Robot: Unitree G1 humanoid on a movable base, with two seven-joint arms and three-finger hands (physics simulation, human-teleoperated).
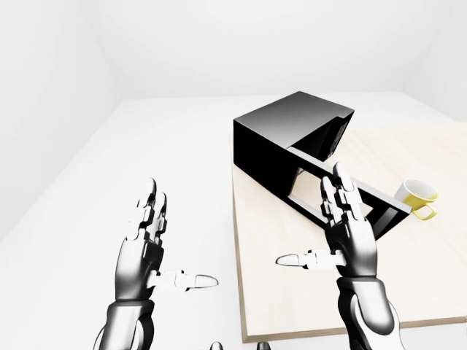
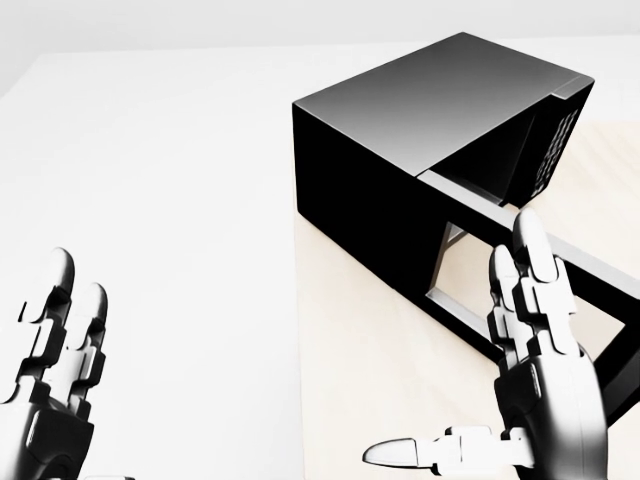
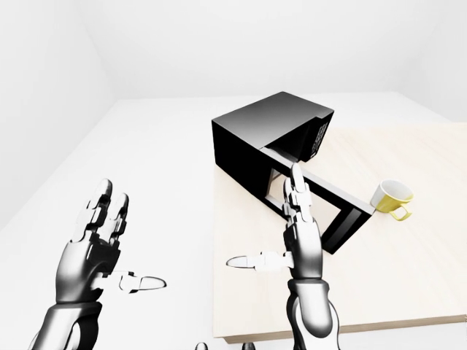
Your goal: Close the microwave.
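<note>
While the microwave (image 1: 292, 138) sits at the table's (image 1: 292, 306) top-left corner with its door (image 1: 343, 193) swung wide toward the yellow mug (image 1: 417, 195), both hands hover splayed and empty. Risk: the right hand (image 1: 350, 233), seemingly just short of the door, shoves crookedly and slides the whole unit; the left hand (image 1: 142, 244) floats off-table.
</note>
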